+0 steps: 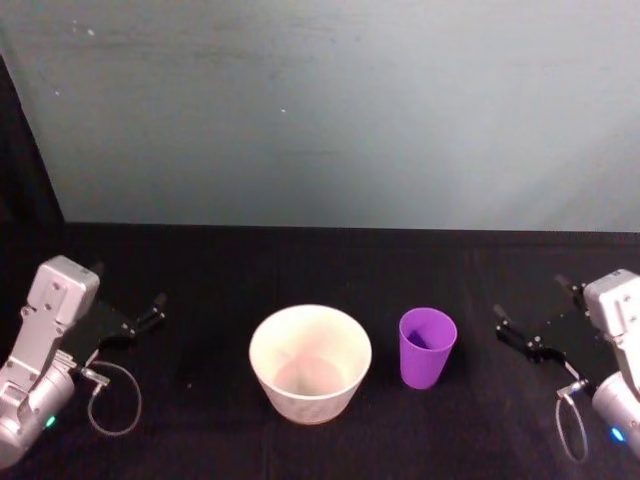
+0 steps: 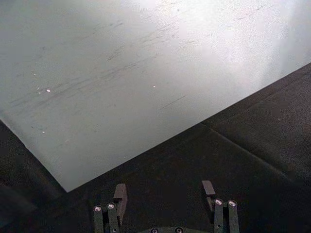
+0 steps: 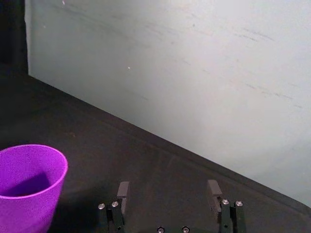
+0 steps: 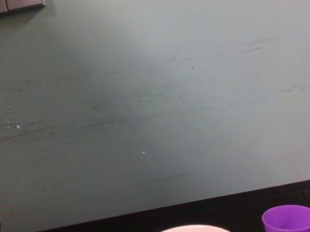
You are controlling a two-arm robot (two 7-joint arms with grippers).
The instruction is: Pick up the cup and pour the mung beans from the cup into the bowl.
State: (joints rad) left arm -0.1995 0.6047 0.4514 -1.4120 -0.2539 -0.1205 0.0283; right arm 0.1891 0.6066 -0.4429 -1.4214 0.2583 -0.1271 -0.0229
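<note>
Purple cup (image 1: 427,347) upright between bowl (image 1: 310,362) and parted jaws of right gripper (image 1: 528,298)

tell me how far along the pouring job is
Done: nothing yet. The cup stands upright beside the bowl, ungrasped, and the bowl looks empty. In hand: nothing; the right gripper sits open to the cup's right, the left gripper open well left of the bowl. Left: grasp the cup, lift it, tip it over the bowl.
</note>
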